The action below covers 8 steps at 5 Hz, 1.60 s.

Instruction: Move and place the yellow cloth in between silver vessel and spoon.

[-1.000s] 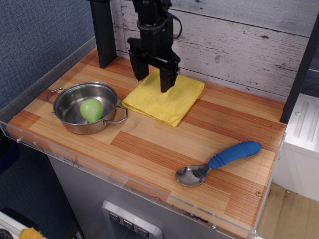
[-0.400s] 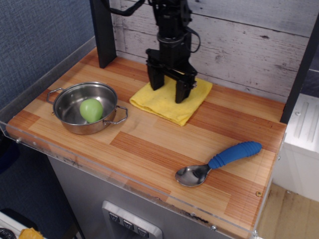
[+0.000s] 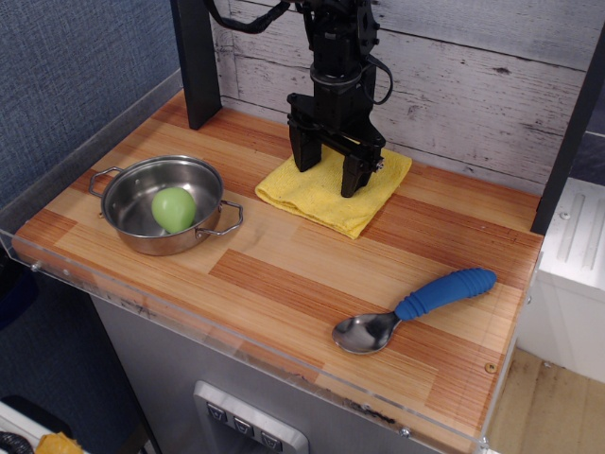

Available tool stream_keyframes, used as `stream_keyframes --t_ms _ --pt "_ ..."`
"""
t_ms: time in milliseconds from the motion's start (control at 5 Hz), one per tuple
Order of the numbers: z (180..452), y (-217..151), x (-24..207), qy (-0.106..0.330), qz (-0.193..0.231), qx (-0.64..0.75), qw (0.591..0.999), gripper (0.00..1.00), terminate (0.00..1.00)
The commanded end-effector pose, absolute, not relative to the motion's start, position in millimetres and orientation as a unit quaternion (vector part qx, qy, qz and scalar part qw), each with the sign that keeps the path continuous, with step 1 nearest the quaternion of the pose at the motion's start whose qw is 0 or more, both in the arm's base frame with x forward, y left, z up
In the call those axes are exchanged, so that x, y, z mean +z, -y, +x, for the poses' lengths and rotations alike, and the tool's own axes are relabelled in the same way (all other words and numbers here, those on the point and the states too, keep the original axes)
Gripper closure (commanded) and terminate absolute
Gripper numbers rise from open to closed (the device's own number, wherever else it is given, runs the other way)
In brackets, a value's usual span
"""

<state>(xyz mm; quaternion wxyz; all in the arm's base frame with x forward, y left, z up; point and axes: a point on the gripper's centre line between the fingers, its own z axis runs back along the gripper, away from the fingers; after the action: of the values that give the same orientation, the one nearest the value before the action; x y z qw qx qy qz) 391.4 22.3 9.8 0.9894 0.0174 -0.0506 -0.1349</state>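
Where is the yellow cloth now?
The cloth lies at the back of the table near the plank wall, under the gripper, right of the pot and behind the spoon.

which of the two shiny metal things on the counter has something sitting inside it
The silver vessel at the left: a green ball sits in it. The spoon, near the front right edge, has an empty bowl.

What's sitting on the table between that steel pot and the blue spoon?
Nothing: between the pot and spoon this view shows only bare wood. The yellow cloth lies further back.
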Motion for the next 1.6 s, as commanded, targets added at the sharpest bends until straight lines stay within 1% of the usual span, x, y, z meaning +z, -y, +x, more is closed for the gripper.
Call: stream_keyframes --t_ms 0,400,600,800,1000,1200,1400 --pt "374.5 9.9 16.4 0.057 0.010 -0.172 0.983 0.00 0.00" --pt "356.3 28.5 21.3 0.060 0.006 -0.207 0.977 0.00 0.00" --pt "340.0 24.2 23.0 0.064 0.009 -0.194 0.979 0.00 0.00" --pt "321.9 15.8 19.5 0.057 0.010 -0.184 0.981 0.00 0.00" --pt "309.1 8.4 23.7 0.059 0.018 -0.178 0.982 0.00 0.00" --pt "295.1 -3.6 30.6 0.051 0.036 -0.161 0.985 0.00 0.00" --pt "279.6 -19.6 32.7 0.044 0.046 -0.137 0.988 0.00 0.00"
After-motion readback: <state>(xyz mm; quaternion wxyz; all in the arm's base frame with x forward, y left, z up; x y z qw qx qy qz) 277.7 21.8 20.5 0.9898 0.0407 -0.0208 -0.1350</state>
